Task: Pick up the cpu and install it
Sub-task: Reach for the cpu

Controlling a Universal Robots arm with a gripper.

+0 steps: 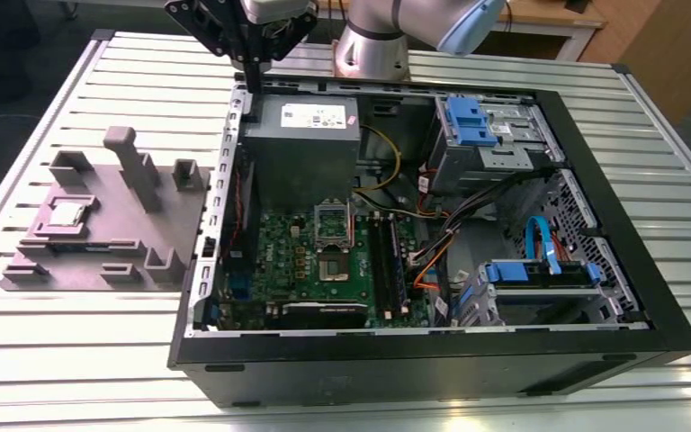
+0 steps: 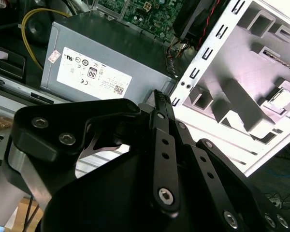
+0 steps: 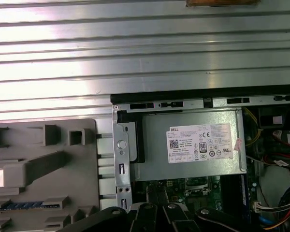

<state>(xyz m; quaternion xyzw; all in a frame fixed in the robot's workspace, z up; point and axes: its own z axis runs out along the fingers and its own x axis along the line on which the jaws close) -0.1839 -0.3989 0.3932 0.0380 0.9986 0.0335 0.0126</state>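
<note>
Fingers [image 2: 160,104] pressed together, nothing pinched between them.
Hung from the arm [image 1: 376,36], the gripper [image 1: 251,79] is pointed down over the far corner of the open computer case [image 1: 417,369] at the exterior view's left, beside the power supply [image 1: 303,121]. Well apart, further left, the cpu [image 1: 67,213] is seated in the grey block [image 1: 94,265] on the table [image 1: 633,117].
</note>
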